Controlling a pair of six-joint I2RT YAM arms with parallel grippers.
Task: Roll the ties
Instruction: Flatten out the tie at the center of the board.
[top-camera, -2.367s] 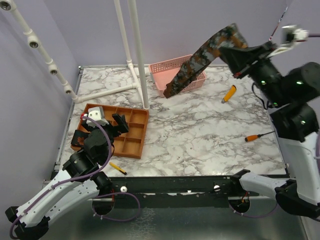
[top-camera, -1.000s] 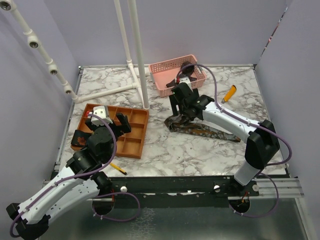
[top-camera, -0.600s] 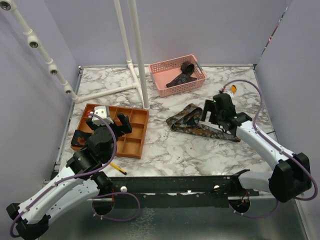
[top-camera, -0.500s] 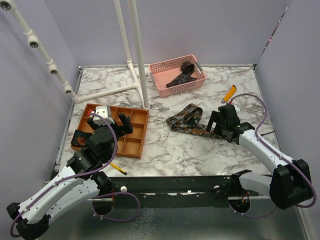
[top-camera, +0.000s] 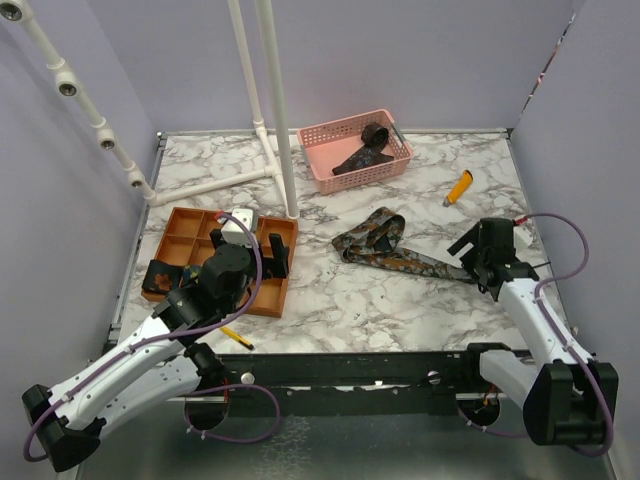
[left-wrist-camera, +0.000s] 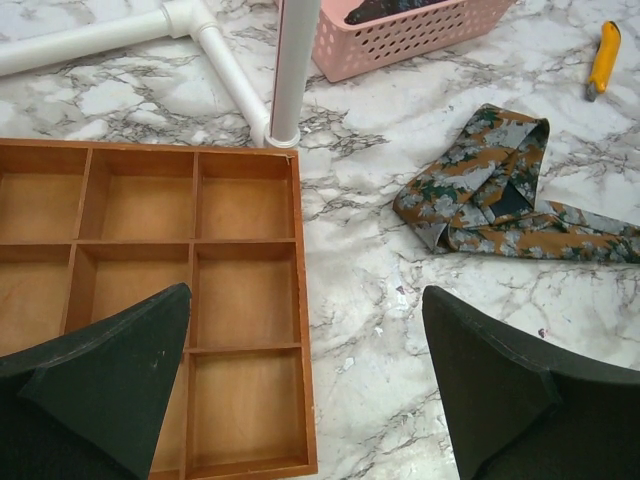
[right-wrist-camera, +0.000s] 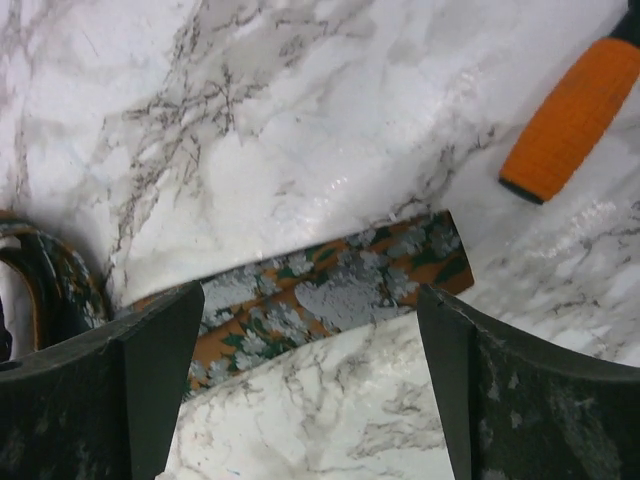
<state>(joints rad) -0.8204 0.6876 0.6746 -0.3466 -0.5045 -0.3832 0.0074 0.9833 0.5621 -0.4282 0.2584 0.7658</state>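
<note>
One tie (top-camera: 372, 235), narrow tip in right-wrist view, folded end in left-wrist view

Orange tool (right-wrist-camera: 575, 120) cropped; tie (right-wrist-camera: 340, 288) partly hidden.

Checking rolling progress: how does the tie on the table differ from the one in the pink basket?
The table tie lies stretched out, bunched at one end; the basket tie looks partly coiled. The table tie shows rust floral pattern; the basket tie looks darker. Both are unheld.
</note>
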